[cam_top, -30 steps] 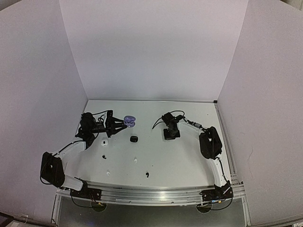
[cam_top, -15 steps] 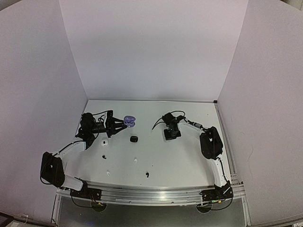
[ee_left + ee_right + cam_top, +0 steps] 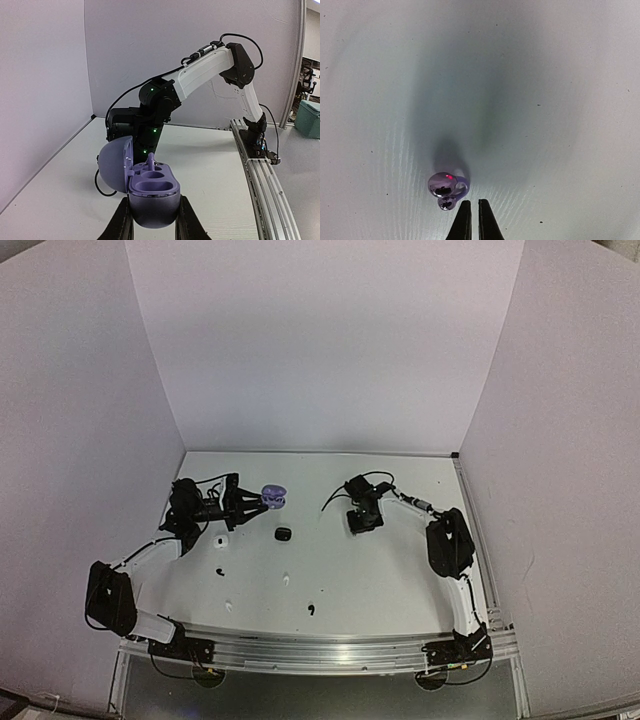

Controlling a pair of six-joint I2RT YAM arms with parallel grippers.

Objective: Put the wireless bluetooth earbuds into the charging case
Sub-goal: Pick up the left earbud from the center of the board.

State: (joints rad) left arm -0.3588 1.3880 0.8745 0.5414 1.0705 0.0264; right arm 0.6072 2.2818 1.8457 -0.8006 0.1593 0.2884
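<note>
white table | earbud lies just beside right hand (fingers closed)

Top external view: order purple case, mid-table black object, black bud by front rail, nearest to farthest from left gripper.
1. purple case, held in the left gripper.
2. black object, mid-table, just toward the robot's left.
3. black bud, far off by the front rail.

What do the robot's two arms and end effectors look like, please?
Both the left arm and the right arm have white tubular links joined by black housings, with thin black cables looping alongside. Small green lights glow on the right arm's joints. The left end effector and the right end effector each have two black fingers.
</note>
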